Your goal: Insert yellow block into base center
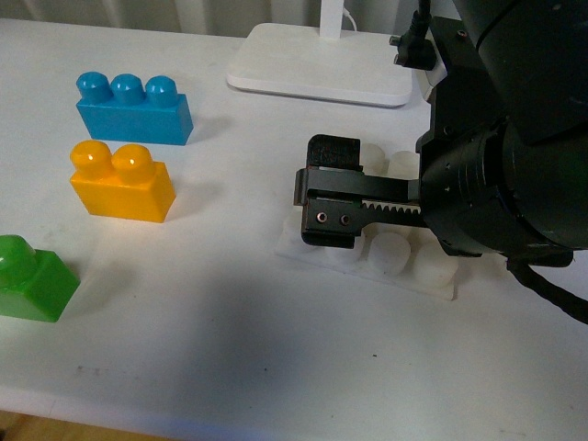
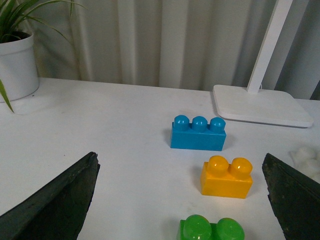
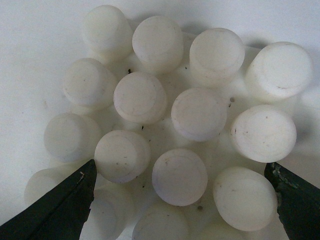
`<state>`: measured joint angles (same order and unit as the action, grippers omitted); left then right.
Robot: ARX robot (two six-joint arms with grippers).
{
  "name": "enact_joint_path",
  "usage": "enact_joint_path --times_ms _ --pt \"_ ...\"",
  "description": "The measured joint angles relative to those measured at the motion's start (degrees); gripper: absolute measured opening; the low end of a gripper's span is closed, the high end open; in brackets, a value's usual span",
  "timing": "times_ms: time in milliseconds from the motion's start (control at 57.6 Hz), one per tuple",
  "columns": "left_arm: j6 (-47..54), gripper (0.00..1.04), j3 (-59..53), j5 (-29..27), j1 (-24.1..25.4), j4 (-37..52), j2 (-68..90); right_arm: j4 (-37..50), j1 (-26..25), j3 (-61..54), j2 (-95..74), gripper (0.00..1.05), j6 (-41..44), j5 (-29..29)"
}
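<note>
Yellow plastic two-stud block [image 1: 121,182] sits untouched toward the left edge of the surface [image 1: 239,349], well apart from the white studded square base [image 1: 390,255] (under the spread, empty right hand [image 1: 329,193], probably poised to steady it); the left hand [image 2: 180,158] gapes too.

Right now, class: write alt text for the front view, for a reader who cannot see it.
The right gripper, fingers open, is over the white studded base. Left of it stand a blue brick, the yellow block and a green brick.

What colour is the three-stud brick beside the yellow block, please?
The three-stud brick is blue, clearest in the front view.
</note>
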<state>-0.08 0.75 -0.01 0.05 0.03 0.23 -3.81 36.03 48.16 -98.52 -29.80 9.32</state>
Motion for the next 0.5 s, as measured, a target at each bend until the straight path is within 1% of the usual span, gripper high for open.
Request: enact_joint_path --times_ms 243,504 --pt "0.0 0.98 0.0 0.02 0.0 0.0 0.0 -0.33 -0.44 0.33 0.55 0.96 0.9 -0.81" --pt "0.0 0.98 0.0 0.02 0.0 0.0 0.0 -0.94 -4.28 -1.44 5.49 0.96 3.58 -3.21"
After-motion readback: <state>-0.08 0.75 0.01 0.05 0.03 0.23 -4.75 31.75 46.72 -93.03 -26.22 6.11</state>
